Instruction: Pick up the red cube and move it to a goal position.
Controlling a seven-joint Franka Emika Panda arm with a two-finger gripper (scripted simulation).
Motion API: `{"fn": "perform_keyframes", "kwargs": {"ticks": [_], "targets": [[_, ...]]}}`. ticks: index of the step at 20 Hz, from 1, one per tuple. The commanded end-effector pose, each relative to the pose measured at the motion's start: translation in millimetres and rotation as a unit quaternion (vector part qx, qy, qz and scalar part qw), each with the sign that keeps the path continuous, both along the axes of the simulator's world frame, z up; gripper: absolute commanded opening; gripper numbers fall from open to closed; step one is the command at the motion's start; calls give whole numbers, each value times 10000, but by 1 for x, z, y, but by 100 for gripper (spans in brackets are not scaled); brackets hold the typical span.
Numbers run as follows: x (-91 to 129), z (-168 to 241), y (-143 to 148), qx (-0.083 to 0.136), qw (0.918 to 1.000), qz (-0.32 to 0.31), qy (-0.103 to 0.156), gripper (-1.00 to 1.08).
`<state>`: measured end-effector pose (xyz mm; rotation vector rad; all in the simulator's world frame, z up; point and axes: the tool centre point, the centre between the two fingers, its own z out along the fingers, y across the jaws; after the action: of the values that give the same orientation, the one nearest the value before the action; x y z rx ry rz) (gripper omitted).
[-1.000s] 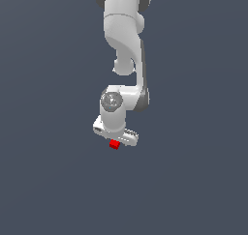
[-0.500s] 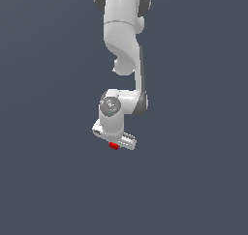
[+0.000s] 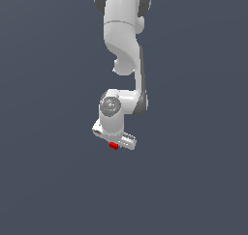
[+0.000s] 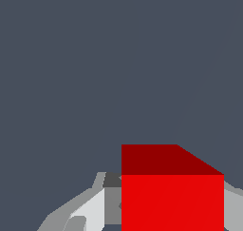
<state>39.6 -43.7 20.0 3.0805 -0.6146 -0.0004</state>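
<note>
The red cube (image 3: pixel 114 145) is tiny and bright red, and shows just under the white hand of the arm in the exterior view. In the wrist view the red cube (image 4: pixel 172 197) fills the space between the grey fingers (image 4: pixel 88 211), one on each side of it. My gripper (image 3: pixel 114 147) is shut on the red cube and holds it. Most of the cube is hidden behind the hand in the exterior view.
The white arm (image 3: pixel 123 50) comes down from the top of the exterior view. Around it there is only a plain dark grey-blue ground (image 3: pixel 193 181). No goal marker shows.
The hand with the red cube has only turned slightly. Less of the cube shows below the hand than one second ago.
</note>
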Motion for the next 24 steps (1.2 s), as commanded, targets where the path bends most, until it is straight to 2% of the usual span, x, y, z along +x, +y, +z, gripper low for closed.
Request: {"fn": "perform_keyframes", "kwargs": {"ticks": [1,12,24], "targets": [[-1,1,1,0,10000,0,-1,-100],[-23,24,23,2,10000,0,-1,-100],[-84,88,84,2,10000,0,-1,-100]]}}
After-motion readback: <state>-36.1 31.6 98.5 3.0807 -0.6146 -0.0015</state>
